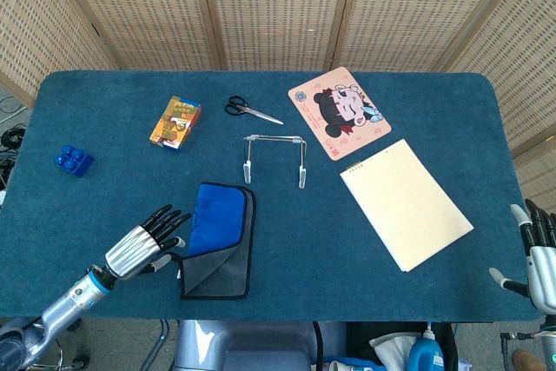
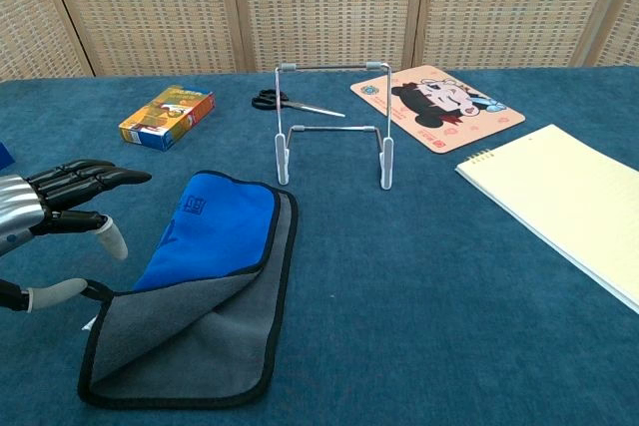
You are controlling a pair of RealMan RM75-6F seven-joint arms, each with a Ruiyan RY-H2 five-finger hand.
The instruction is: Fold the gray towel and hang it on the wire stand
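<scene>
Towel (image 1: 219, 239): gray outside, blue inside, lying near the front left of the worktop (image 1: 104, 119), folded over once so the blue face shows on top, one gray corner turned out at the near end; edges not squared. Stand (image 1: 275, 155): bare wire frame, upright, behind the towel toward the middle of the worktop, apart from it, nothing hung on it. Left hand (image 1: 142, 247): just beside the towel's left edge, fingers (image 2: 95, 178) spread and extended toward it, holding nothing; whether the thumb tip touches the near hem cannot be told. Right hand (image 1: 540, 254): at the far right edge of the head view, off the worktop, fingers apart and empty as far as shows; absent from the chest view. Other items, all well clear of the towel: box (image 1: 175, 122), scissors (image 1: 252, 110), cartoon mat (image 1: 339, 112), notepad (image 1: 405, 203), blue block (image 1: 73, 161). Progress, as judged: a first fold appears made but loose; tidying or a further fold, then lifting the towel and draping it over the stand's top bar, remain, so the task looks under half done
</scene>
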